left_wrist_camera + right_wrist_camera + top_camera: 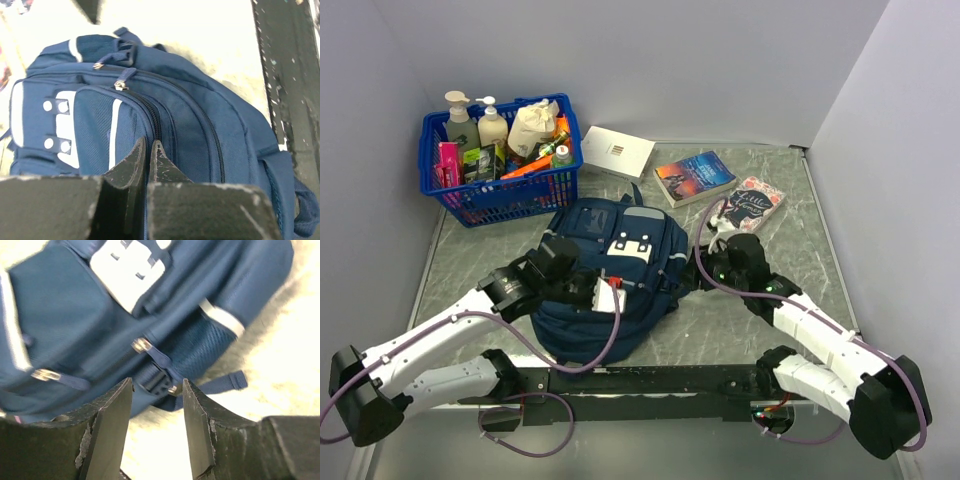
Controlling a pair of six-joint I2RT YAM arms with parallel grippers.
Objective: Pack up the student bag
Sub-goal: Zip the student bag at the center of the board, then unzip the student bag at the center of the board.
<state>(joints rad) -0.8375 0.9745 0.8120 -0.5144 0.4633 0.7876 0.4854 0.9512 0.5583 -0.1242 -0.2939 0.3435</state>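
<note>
The student bag point(620, 270) lies flat mid-table, navy with a white front patch point(630, 246). My left gripper point(566, 262) is at the bag's left side. In the left wrist view its fingers point(148, 143) are shut, tips on the bag's fabric point(200, 125) where a closed zipper runs between them. Two zipper pulls point(120, 84) sit further up. My right gripper point(705, 262) is at the bag's right side. In the right wrist view it is open point(157, 382), just short of the bag point(65, 305), a dark strap buckle point(159, 380) showing between its tips. A metal zipper pull point(141, 345) lies just beyond.
A blue plastic basket point(515, 195) with bottles and several small items stands at the back left. A white booklet point(617, 152), a blue book point(695, 178) and a dark patterned book point(752, 203) lie behind the bag. Walls close in on three sides.
</note>
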